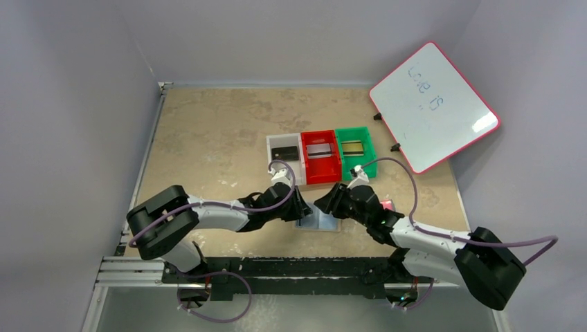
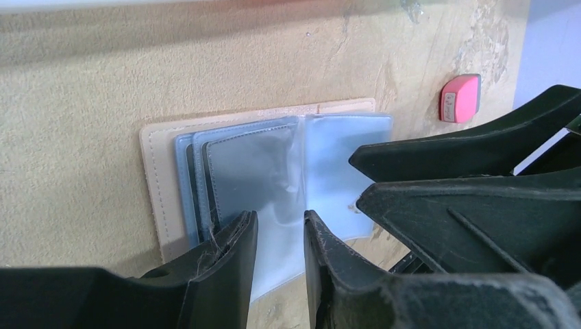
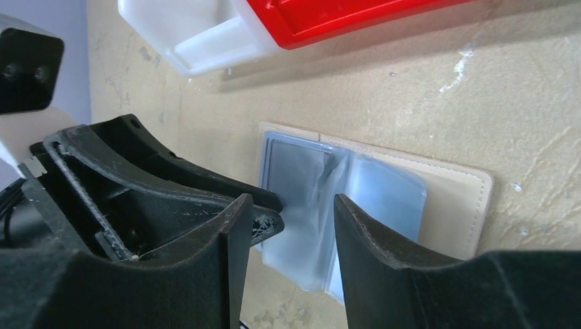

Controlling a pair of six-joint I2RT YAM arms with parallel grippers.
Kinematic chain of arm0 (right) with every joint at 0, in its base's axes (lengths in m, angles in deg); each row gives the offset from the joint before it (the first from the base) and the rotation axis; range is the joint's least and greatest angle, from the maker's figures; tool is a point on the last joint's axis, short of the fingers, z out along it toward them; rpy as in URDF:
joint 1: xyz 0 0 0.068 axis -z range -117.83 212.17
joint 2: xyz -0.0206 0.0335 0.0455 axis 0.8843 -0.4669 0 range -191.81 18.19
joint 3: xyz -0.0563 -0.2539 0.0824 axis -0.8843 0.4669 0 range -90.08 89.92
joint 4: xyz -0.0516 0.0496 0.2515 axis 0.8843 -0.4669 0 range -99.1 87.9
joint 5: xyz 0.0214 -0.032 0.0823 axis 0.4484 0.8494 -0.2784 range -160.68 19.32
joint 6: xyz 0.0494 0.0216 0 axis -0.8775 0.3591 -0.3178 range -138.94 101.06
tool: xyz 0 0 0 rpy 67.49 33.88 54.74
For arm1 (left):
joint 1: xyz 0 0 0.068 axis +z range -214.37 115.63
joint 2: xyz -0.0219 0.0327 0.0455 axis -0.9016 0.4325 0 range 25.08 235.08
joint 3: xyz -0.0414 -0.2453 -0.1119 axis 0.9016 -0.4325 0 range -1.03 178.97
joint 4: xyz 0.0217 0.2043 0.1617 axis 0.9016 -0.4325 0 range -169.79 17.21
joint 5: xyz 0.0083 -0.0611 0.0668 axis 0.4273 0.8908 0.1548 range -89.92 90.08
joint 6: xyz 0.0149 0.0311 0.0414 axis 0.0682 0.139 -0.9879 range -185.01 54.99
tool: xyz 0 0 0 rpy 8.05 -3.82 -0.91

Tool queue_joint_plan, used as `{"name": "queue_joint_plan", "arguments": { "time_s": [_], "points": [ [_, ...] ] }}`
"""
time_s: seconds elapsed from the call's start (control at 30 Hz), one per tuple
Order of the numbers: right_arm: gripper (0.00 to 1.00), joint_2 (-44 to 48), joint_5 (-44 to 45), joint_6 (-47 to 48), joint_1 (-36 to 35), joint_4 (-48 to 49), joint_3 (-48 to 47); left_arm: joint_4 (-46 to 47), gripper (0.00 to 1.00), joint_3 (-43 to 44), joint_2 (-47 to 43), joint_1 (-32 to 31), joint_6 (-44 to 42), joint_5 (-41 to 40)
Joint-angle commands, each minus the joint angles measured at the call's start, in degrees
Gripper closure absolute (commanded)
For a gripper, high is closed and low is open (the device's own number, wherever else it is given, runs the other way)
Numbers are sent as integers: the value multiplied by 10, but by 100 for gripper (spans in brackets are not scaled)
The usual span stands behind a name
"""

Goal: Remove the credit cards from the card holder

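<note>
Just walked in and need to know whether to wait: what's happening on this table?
Both arms are bent over the card holder, lying open on the table. The left gripper and right gripper sit over its clear sleeves, jaws apart, holding nothing. Behind, a black card lies in the clear bin, a silvery card in the red bin, a gold card in the green bin. Whether cards remain inside is unclear.

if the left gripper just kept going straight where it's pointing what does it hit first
Most likely the card holder, which lies open on the table right ahead of the left gripper, though the depth is unclear.
</note>
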Motion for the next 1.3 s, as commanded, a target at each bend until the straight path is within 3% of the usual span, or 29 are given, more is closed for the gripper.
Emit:
{"name": "queue_joint_plan", "arguments": {
  "time_s": [0.0, 0.17, 0.43, 0.8, 1.0, 1.27],
  "points": [
    [51, 8, 21, 4, -2, -46, -24, 29, 70, 18, -5, -5, -4, -1],
    [56, -19, 19, 61, -3, -69, -57, -4, 71, 14, -47, -9, -4, -42],
    [60, -80, 19, 110, -11, -110, -109, -140, 70, 15, -156, -10, -19, -155],
    [59, -180, 128, 83, -84, -227, -182, -212, 70, 8, -220, -10, -18, -206],
    [77, -184, 112, 55, -84, -221, -163, -212, 70, 12, -214, -10, -21, -196],
    [92, -129, 31, 37, -41, -77, -73, -185, 70, 13, -192, -10, -24, -168]
  ]
}}
